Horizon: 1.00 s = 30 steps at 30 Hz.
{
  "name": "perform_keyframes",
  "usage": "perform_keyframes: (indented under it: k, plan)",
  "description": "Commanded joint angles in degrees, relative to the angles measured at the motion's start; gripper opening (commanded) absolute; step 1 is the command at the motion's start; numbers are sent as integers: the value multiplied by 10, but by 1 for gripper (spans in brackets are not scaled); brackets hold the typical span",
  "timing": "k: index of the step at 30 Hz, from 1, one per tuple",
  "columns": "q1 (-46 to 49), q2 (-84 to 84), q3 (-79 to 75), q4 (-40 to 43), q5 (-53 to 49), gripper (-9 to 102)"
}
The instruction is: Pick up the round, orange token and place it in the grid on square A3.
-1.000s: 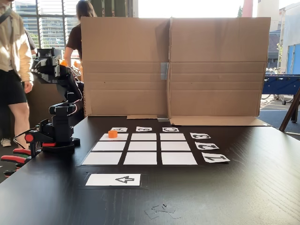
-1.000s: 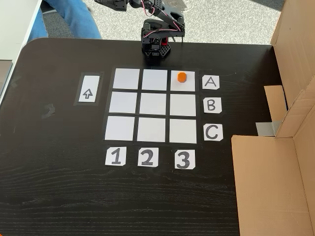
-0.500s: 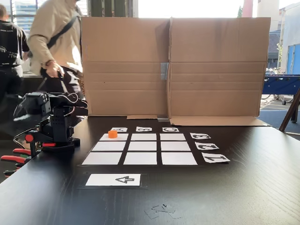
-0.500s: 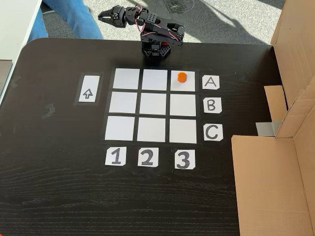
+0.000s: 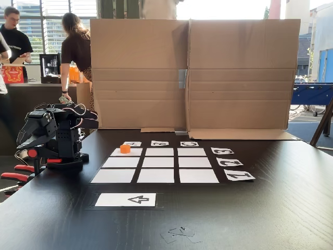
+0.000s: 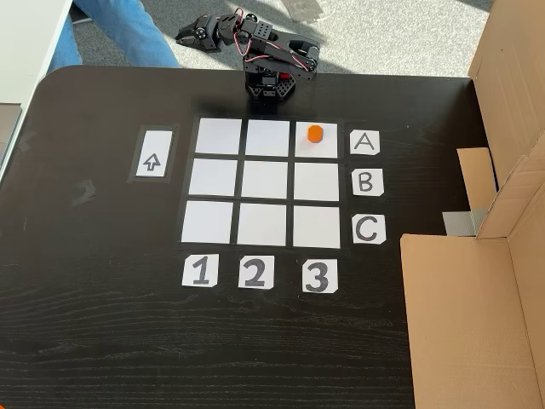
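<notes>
already the orange token (image 6: 314, 134) sits on square a3 (image 6: 316, 146); the gripper (image 6: 189, 35), folded back off the table, jaw state unclear, needs only parking.

Small orange token (image 6: 314, 134) upright on square A3 (image 6: 317, 146), corner of white grid (image 6: 264, 182)

Hand (image 6: 189, 34) jaw state too small
</notes>
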<state>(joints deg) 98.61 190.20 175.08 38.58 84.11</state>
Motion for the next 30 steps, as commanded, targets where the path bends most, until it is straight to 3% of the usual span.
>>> perform_keyframes:
  k: [1,30]
  plan:
    - [-1,4,2,3,-2,0]
    - [13,4,2,4,-3,0]
